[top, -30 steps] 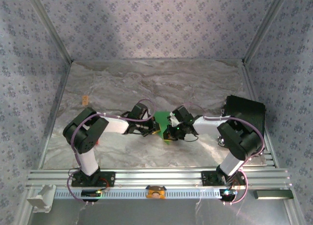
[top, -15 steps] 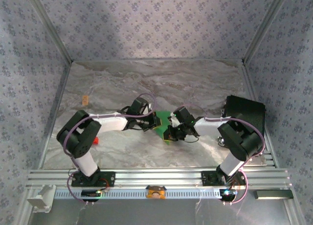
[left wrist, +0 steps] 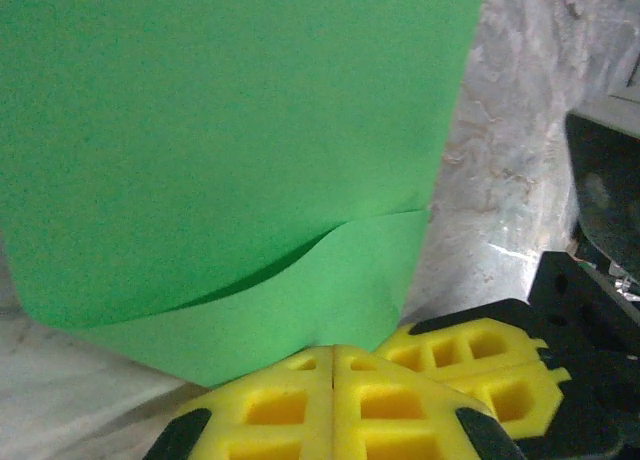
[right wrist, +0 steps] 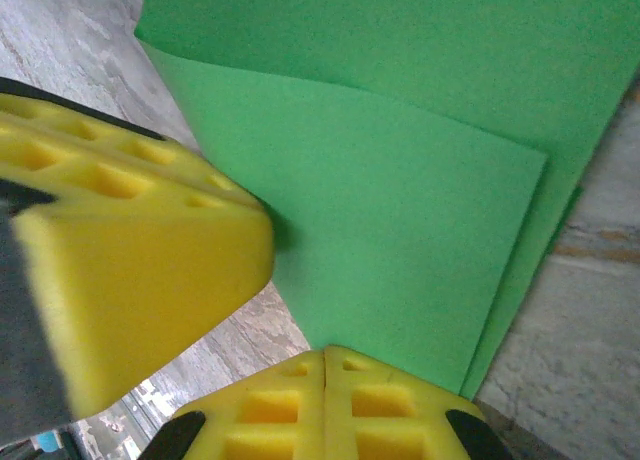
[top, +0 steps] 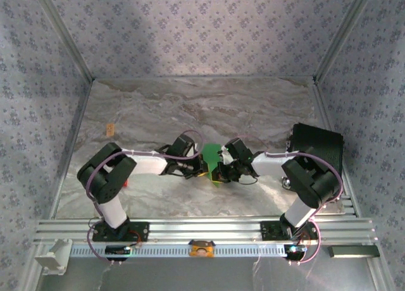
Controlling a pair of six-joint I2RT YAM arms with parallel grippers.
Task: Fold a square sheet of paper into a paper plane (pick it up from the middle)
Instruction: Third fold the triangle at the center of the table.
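The left gripper is closed and presses on the folded edge of the square sheet of paper. The right gripper is closed too and seems to nip a corner of the same sheet, though that spot is hard to see. The green sheet is bent double between them, over the middle of the table. I think a fold is being made. Next, the edges need lining up and pressing flat.

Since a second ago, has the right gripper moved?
No. The right gripper holds its spot next to the left gripper, shut on the green paper.
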